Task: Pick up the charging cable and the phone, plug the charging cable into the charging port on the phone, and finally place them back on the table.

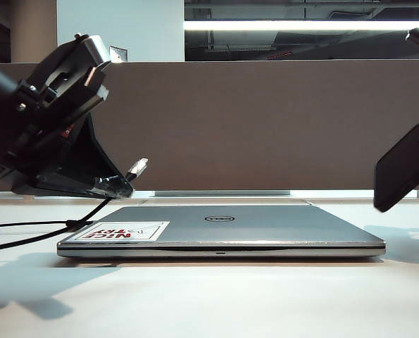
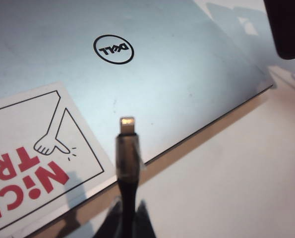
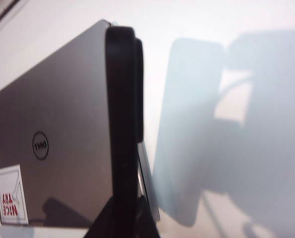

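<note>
Now we hold the charging cable clamped in the left gripper, plug aimed across the laptop at the phone — pinched edge-on in the right gripper — both lifted, well apart.

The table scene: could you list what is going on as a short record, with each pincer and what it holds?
left pincer: shut on the charging cable, plug raised over the laptop's left end
right pincer: shut on the phone, held in the air at the right
laptop: closed, flat on the table
plug and phone: apart, not yet joined
</note>
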{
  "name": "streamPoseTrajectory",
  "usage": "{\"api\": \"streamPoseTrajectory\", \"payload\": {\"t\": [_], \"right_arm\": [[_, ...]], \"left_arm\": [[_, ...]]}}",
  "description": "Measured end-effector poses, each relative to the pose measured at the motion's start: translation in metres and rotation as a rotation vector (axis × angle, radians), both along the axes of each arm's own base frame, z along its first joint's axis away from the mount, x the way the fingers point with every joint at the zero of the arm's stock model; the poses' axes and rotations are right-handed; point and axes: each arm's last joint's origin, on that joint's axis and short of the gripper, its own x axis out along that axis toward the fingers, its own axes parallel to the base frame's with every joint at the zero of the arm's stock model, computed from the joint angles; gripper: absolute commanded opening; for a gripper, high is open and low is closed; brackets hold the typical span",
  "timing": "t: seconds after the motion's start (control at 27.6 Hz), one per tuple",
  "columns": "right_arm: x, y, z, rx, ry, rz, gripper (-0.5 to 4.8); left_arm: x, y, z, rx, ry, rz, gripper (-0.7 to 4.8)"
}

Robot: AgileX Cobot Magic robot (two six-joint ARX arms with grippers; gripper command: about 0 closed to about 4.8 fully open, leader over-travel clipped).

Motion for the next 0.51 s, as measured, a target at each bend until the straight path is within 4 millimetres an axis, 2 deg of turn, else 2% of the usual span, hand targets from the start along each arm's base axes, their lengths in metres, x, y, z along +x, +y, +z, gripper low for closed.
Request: {"api": "streamPoseTrajectory", "payload": {"t": [0.18, 0.51], "right_arm": [[-0.003, 0.006, 0.010, -0.041, 0.037, 0.043, -0.05], [-0.019, 0.038, 0.004, -0.246, 0.169, 0.183, -0.05]], "left_arm": [[0.000, 0.000, 0.000, 0.000, 0.000, 0.000, -0.06], [0.000, 0.000, 0.000, 0.000, 0.000, 0.000, -0.06]]}}
